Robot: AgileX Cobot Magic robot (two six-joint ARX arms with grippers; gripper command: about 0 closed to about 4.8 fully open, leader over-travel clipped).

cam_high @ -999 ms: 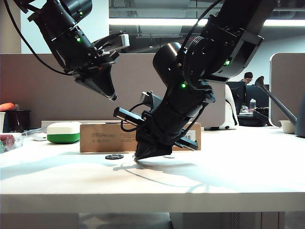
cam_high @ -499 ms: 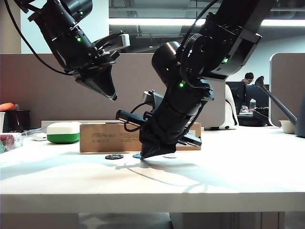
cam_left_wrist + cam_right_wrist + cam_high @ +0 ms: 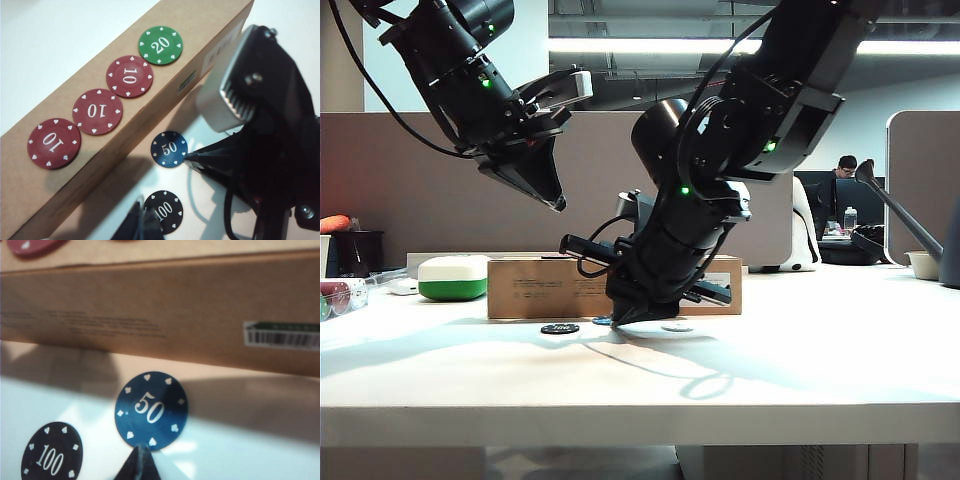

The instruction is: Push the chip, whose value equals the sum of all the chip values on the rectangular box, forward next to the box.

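The white worktop (image 3: 800, 370) fills the lower half of the exterior view, with the rectangular box (image 3: 545, 288) lying long and low across its middle. On the box top, running from the lower left toward the upper middle of the left wrist view, sit the chip values (image 3: 130, 76): three maroon tens and a green twenty, fifty together. The right hand (image 3: 620, 318) is down at the worktop in the centre of the exterior view, its fingers pinched to a closed point touching the near edge of the chip (image 3: 169, 149). That blue fifty lies flat just beside the box's front face, apart from it by a narrow gap. The left hand (image 3: 556, 203) hangs high in the upper left, closed on nothing. The black chip (image 3: 51, 456) lies nearby. I judge the chip light, stiff and slippery, best nudged at its rim, not gripped.
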